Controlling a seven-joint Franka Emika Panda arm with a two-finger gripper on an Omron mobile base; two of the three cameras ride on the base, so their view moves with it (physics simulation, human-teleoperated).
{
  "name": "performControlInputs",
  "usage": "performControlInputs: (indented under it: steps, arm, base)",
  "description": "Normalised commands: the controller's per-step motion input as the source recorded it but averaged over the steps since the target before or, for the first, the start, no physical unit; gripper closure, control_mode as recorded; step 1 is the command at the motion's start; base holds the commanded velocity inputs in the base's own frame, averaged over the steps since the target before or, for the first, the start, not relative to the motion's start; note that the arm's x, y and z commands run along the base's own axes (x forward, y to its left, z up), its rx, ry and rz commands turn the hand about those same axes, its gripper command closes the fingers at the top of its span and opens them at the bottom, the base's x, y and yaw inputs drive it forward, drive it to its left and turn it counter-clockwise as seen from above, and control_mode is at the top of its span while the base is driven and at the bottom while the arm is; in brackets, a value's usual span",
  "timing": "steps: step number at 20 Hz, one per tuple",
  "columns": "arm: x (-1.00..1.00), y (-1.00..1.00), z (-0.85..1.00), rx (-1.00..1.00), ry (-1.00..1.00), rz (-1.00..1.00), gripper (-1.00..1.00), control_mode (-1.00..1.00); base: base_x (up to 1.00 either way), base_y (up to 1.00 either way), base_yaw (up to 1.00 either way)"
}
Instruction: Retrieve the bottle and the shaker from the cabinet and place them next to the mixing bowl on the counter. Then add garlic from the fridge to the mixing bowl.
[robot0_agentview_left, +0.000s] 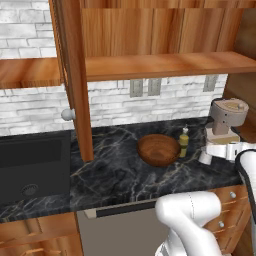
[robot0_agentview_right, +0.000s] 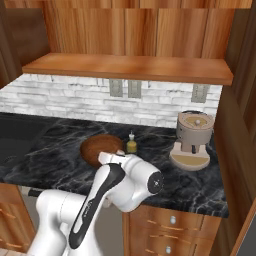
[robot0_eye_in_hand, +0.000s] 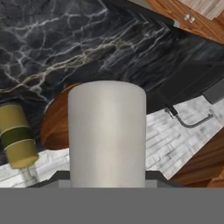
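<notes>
Two task items are sitting together on the black marble table (robot0_agentview_left: 115, 170): the wooden mixing bowl (robot0_agentview_left: 158, 149) and the olive-yellow bottle (robot0_agentview_left: 184, 142), which is standing upright just beside the bowl's right rim in the left base view. In the right base view the bottle (robot0_agentview_right: 131, 143) is showing just beside the bowl (robot0_agentview_right: 97, 148), behind the white arm, which is partly covering the bowl.

Hand view: a grey-silver cylinder, the shaker (robot0_eye_in_hand: 107, 133), is filling the centre close to the camera. The tool is closing on the shaker and holding it; its fingertips are hiding behind the shaker body, so I'm putting no point on them. The view is rolled, so the bottle (robot0_eye_in_hand: 16, 136) is appearing inverted at the left edge with the bowl (robot0_eye_in_hand: 56, 120) peeking out between it and the shaker. Marble is running across the top, white brick at the lower right.

The cabinet (robot0_agentview_left: 150, 30) is hanging above the table, its plank shelf looking bare in both base views, with the door edge and round silver knob (robot0_agentview_left: 68, 114) showing at the left. A beige coffee machine (robot0_agentview_right: 193, 137) is standing on the table well to the right of the bottle. A dark sink (robot0_agentview_left: 32, 162) is sitting at the far left.
</notes>
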Motion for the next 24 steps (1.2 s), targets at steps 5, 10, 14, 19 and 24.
performControlInputs:
  steps: [5,10,14,19,24]
  arm:
    - [0.07,0.11,-0.72,-0.24,-0.5,0.05,1.0,-1.0]
    - [0.15,0.37,-0.56,-0.23,-0.4,0.01,1.0,-1.0]
    - [0.17,0.45,-0.57,-0.25,-0.39,0.0,1.0,-1.0]
    - [0.21,0.12,-0.54,-0.21,-0.45,0.03,1.0,-1.0]
    - [0.17,0.01,-0.42,-0.18,-0.38,0.04,1.0,-1.0]
  base:
    - [0.0,0.0,0.0]
    - [0.0,0.0,0.0]
    - [0.0,0.0,0.0]
    - [0.0,0.0,0.0]
    - [0.0,0.0,0.0]
